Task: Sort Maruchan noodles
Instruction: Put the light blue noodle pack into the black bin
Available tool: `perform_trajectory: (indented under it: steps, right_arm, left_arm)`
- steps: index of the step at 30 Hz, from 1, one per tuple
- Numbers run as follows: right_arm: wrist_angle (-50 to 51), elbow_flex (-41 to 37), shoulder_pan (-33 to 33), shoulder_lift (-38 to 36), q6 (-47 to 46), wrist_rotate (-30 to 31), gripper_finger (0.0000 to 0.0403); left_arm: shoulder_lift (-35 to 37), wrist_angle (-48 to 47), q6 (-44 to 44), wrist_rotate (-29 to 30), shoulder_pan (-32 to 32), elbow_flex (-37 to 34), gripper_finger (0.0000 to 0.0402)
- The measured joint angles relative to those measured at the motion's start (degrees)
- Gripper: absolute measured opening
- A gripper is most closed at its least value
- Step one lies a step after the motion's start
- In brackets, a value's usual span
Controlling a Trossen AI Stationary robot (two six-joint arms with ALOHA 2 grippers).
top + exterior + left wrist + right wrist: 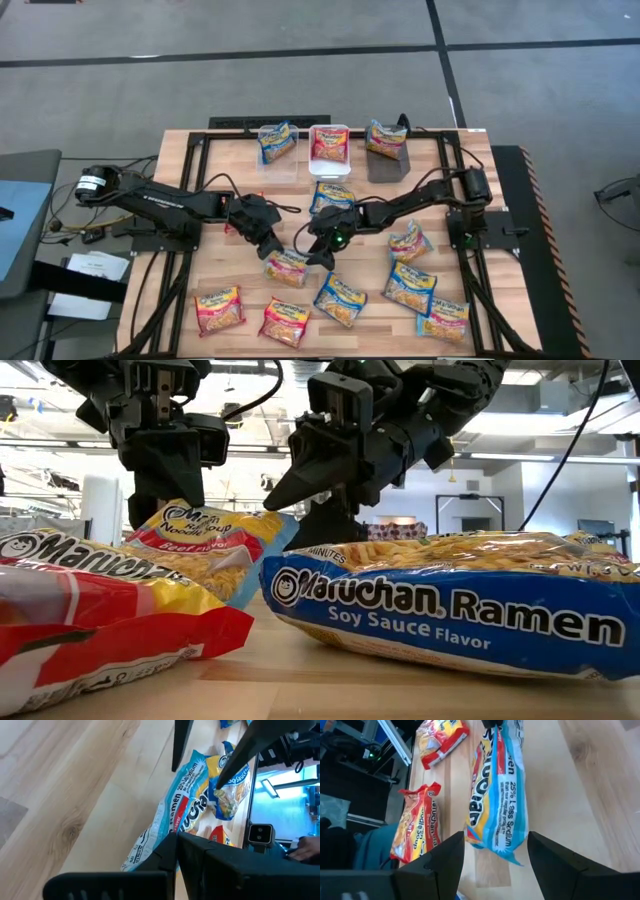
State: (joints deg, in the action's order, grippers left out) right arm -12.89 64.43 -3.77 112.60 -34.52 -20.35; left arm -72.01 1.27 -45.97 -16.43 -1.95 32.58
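My right pincer (322, 252) hangs spread wide over the light-blue packet (287, 266) at frame centre, whose other end is held in my clenched left pincer (268, 243).

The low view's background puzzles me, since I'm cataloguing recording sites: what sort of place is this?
Probably a robotics lab or workshop: a wooden table on a black frame, bare grey floor, and open ceiling with strip lights.

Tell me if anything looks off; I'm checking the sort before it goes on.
Nothing looks torn or spilled. One oddity: the packet in the dark bin stands tilted on top, poking above the rim, as does the one in the clear bin. Loose packets lie scattered at mixed angles on the table, which fits an unfinished sort.
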Motion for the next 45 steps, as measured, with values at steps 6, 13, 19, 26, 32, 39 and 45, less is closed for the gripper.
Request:
perform_trajectory:
  steps: [6,13,19,26,32,39,45]
  right_arm:
    - [0.3,5.3,0.1,5.4,-0.6,-1.3,0.0224]
    - [1.6,7.0,0.7,5.9,-0.6,-4.2,0.0212]
    - [1.8,6.9,0.4,5.9,-2.7,-4.9,0.0137]
    - [1.8,6.9,0.3,5.9,-1.7,-5.2,0.0012]
    - [3.2,6.9,0.6,5.5,-0.5,-5.2,0.0005]
    - [13.3,6.9,1.0,-0.2,6.3,-1.5,0.0004]
    - [22.3,6.9,1.3,-5.9,11.7,3.0,0.0003]
  left_arm:
    - [0.0,0.3,0.7,0.7,0.0,0.0,0.0000]
    - [0.0,1.2,1.2,0.2,0.0,0.0,0.0000]
    - [0.0,1.6,1.9,1.2,0.0,0.0,0.0000]
    - [0.0,2.7,1.9,1.3,0.0,0.0,0.0000]
    - [0.1,2.8,1.8,0.2,0.4,0.0,0.0000]
    - [1.5,3.8,1.8,0.2,2.4,0.1,0.0000]
    - [2.4,5.4,2.2,0.0,4.2,0.1,0.0000]
